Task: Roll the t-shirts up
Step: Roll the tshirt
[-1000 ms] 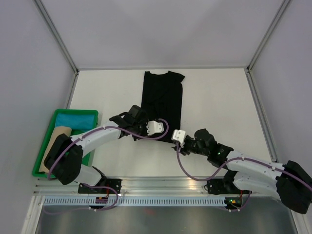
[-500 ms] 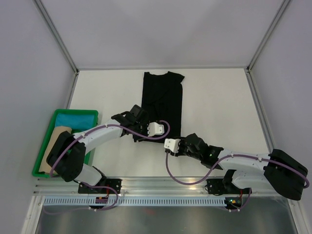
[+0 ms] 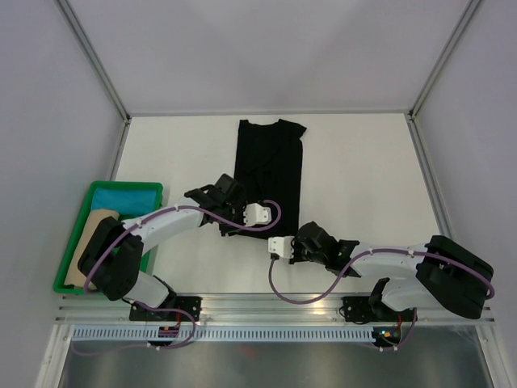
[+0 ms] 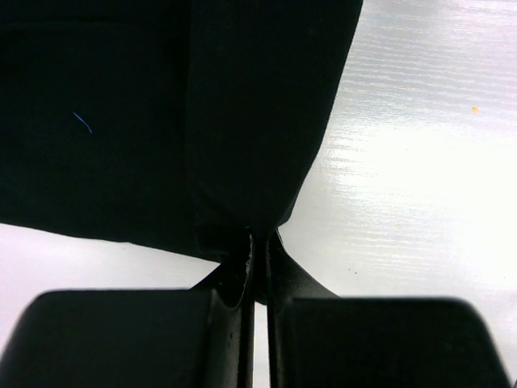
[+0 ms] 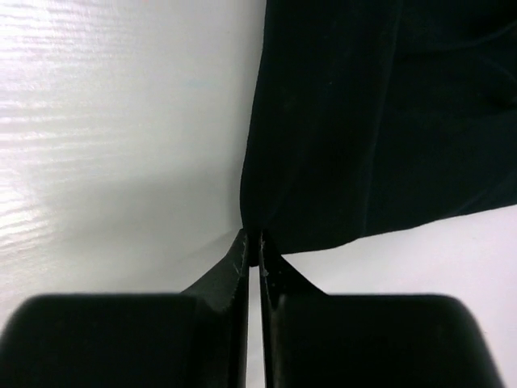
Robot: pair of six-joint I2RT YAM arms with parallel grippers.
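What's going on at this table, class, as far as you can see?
Two robot arms are set to roll a black t-shirt, which lies folded into a long strip on the white table. The left gripper is shut on one corner of its near hem, and the right gripper is shut on the other. No roll is formed yet.

green bin (image 3: 121, 186); teal cloth (image 3: 128, 200), tan cloth (image 3: 93, 232)

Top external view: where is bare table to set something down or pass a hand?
Bare table lies right of the t-shirt to the wall, and left of it beyond the green bin. Crowded: the near hem, gripped by left pincer and right pincer.
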